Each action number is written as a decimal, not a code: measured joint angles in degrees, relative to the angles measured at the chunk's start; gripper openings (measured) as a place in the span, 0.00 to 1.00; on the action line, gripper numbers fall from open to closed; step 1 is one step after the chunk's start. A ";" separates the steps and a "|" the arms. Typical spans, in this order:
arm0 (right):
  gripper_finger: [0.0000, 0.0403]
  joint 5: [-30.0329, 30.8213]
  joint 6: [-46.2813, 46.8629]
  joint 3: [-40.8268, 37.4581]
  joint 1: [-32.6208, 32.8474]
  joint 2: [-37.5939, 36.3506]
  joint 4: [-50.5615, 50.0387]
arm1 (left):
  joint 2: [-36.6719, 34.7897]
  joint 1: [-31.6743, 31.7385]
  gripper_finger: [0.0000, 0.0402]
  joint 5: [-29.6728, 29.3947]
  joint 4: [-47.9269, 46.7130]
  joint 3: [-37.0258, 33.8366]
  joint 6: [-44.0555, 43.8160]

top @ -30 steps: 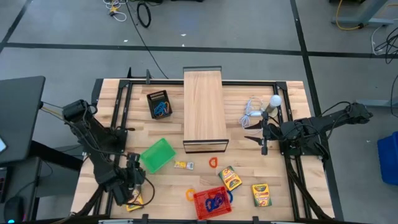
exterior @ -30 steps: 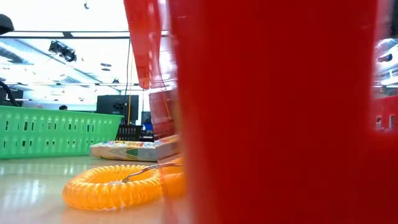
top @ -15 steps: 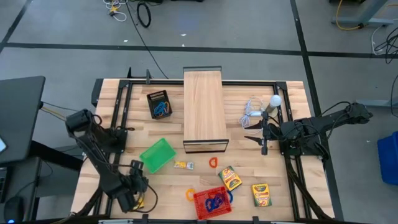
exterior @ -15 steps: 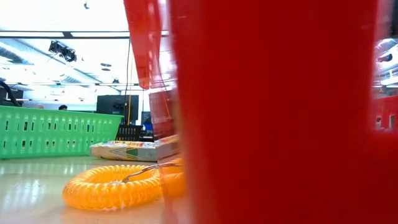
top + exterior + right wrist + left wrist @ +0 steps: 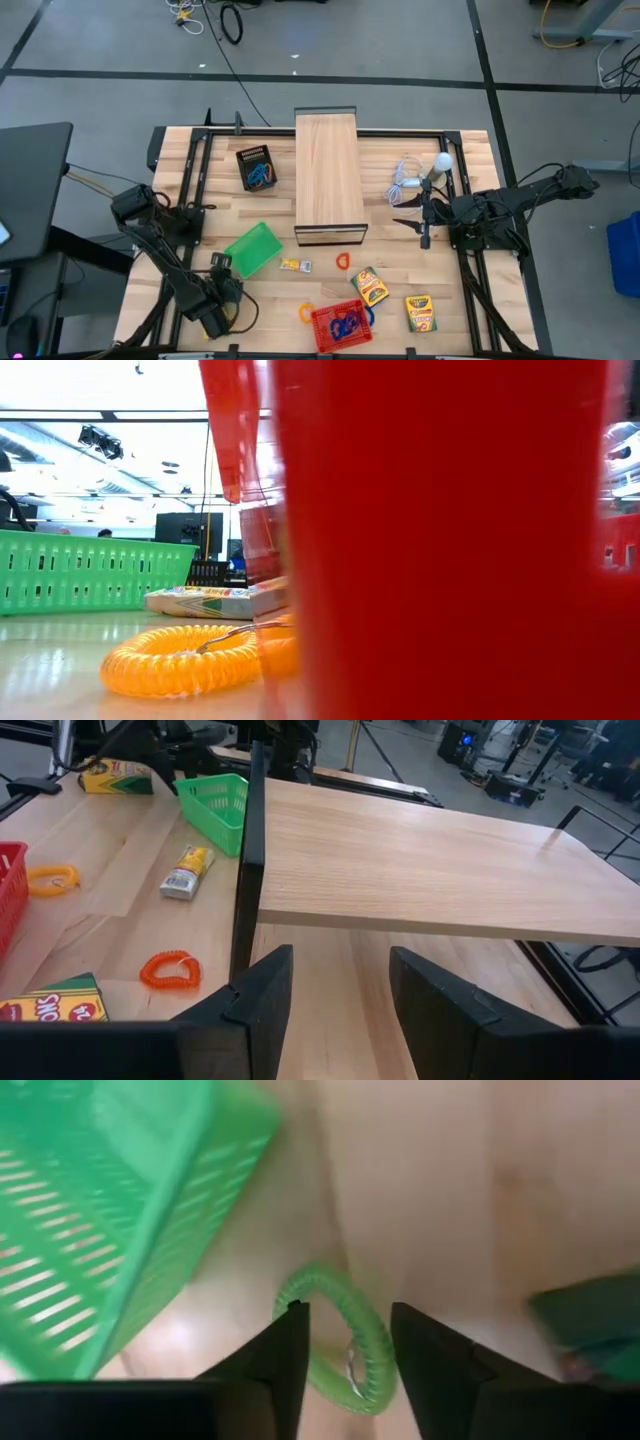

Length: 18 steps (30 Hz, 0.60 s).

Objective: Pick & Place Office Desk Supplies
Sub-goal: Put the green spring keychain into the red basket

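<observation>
High view straight down, whole table (image 5: 200,150). Low view at tabletop — red basket (image 5: 440,540) fills frame right. Wrist views close; all share green basket (image 5: 252,248).

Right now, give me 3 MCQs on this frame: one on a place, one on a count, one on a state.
1. Where is the left end effector?
A. Over the long wooden box
B. At the table's near-left, beside the green basket
C. In the red basket

2. How many crayon boxes lie right of the red basket in the high view?
A. Two
B. None
C. Five

3. How does the green loop stand to the left end effector?
A. Lifted clear of the table
B. On the table, between its open fingers
C. Inside the green basket

Key: B, A, B.
1: the high view shows it low by the green basket.
2: two crayon boxes lie there.
3: the left wrist view shows the loop lying on the wood, with a finger either side.
</observation>
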 joint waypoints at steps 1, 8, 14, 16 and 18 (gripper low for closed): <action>0.44 0.01 0.00 0.00 0.00 0.00 0.02 | 0.00 0.26 0.32 -0.29 -0.54 0.00 -0.17; 0.44 -0.03 0.02 0.00 -0.02 0.00 0.03 | -0.02 0.60 0.05 -0.29 -0.67 0.00 -0.23; 0.44 -0.09 0.17 0.00 -0.01 0.00 0.03 | -0.71 0.56 0.01 4.09 0.09 0.17 1.34; 0.44 -0.16 0.20 0.00 0.00 0.00 0.07 | -1.73 0.52 0.01 4.91 0.09 1.13 2.81; 0.44 -0.25 0.21 0.00 -0.02 0.00 0.13 | -2.95 0.53 0.01 3.90 -0.08 2.51 3.63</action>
